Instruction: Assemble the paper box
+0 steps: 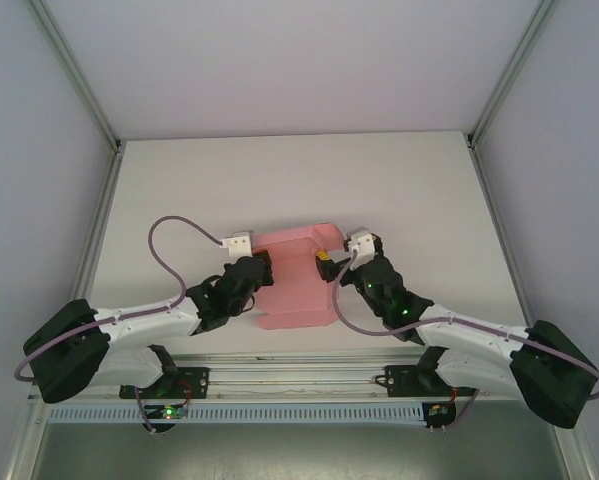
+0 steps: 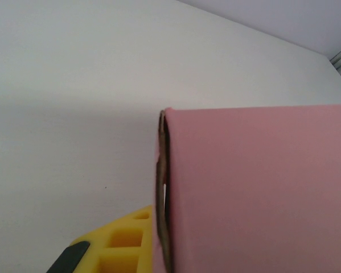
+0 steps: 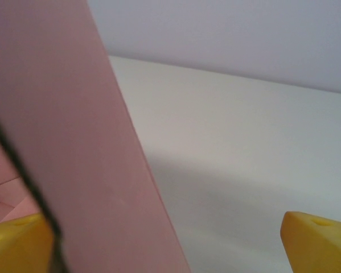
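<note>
From above, the paper box (image 1: 297,290) lies mid-frame on the bench (image 1: 279,180), with the left tool (image 1: 262,268) and right tool (image 1: 326,263) at its sides. My right wrist view adds yellow fingers (image 3: 315,242) spread wide, pink card against the lower-left one. The left wrist view gives one finger (image 2: 122,244) beside the box's layered edge; whether that tool grips, I cannot tell.

— What surrounds your bench (image 1: 229,180)?
— You've got a plain white top under even light, with only soft shadows. A pale grey back wall (image 1: 299,60) and side walls (image 1: 29,150) close it in.
— And the frame?
— Aluminium posts (image 1: 74,75) slant up from your two far corners. A metal rail (image 1: 299,370) and a slotted white strip (image 1: 279,412) run along your near edge.
</note>
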Motion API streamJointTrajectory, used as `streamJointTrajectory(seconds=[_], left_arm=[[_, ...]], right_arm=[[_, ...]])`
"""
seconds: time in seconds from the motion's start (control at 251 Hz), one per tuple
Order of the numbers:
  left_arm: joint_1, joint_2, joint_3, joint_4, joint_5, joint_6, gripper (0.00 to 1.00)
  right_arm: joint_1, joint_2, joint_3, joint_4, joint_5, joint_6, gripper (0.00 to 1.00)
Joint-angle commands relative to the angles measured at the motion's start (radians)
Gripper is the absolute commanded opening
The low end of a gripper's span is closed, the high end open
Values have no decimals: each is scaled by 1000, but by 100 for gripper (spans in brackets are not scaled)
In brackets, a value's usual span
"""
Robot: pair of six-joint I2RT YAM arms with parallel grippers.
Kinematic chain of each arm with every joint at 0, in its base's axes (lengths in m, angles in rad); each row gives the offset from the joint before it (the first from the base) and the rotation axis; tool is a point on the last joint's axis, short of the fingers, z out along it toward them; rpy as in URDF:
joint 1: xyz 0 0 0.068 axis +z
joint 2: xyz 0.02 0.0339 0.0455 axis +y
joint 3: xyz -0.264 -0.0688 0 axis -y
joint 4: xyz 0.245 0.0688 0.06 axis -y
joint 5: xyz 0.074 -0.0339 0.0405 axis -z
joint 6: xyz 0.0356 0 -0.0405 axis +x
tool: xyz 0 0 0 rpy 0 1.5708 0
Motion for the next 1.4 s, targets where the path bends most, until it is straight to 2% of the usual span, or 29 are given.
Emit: streamJointTrajectory(seconds=[0.0, 0.227, 0.435, 0.655, 0.806, 0.882, 1.058, 1.253, 1.317, 1.393], left_arm=[[-8, -36, -5, 55, -26, -56, 0], [-2, -95, -29, 66, -5, -64, 0], [0, -99, -24, 50, -9, -59, 0], [2, -76, 4, -8, -24, -21, 0], [1, -91, -4, -15, -26, -5, 0], [2, -97, -6, -20, -19, 14, 0], [2, -107, -2, -31, 3, 48, 0], [1, -100, 0, -31, -11, 48, 0], [1, -99, 1, -31, -14, 50, 0], [1, -95, 2, -31, -18, 48, 0]], right_arm=[[-1, -79, -26, -31, -7, 6, 98], [-48, -237, -162, -56, -40, 66, 98], [-95, -407, -188, -166, -60, 82, 98], [-194, -579, -114, -376, -15, 71, 98], [-321, -604, -46, -476, -21, 51, 99], [-411, -559, -4, -485, -140, 55, 98], [-597, -340, 98, -435, -645, 69, 98], [-609, -77, 210, -378, -1024, 38, 98], [-605, -21, 232, -372, -1103, 36, 98], [-597, 18, 242, -372, -1119, 43, 98]])
